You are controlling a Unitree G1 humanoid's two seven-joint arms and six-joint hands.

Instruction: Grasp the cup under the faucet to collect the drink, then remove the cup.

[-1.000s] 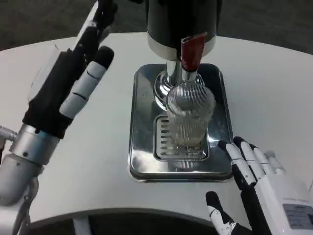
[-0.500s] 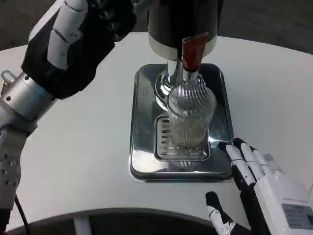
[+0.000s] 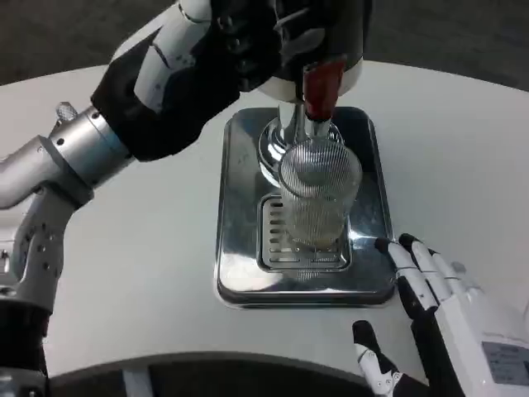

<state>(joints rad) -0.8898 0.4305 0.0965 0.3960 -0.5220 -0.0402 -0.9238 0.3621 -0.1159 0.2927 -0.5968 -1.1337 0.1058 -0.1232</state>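
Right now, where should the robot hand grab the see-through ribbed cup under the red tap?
Probably around the middle of the clear ribbed plastic cup, coming from the right side. It stands upright on the shiny metal drip tray, its right side is free, and the open right robot hand waits nearby.

A shiny metal tray (image 3: 240, 207) sits in the middle of the white table (image 3: 149, 273). Dark floor (image 3: 66, 33) shows along the top.

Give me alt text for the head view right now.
A ribbed clear cup stands on a steel drip tray under the dispenser's red-handled faucet. The left robot hand reaches up at the dispenser; the right robot hand rests open beside the tray.
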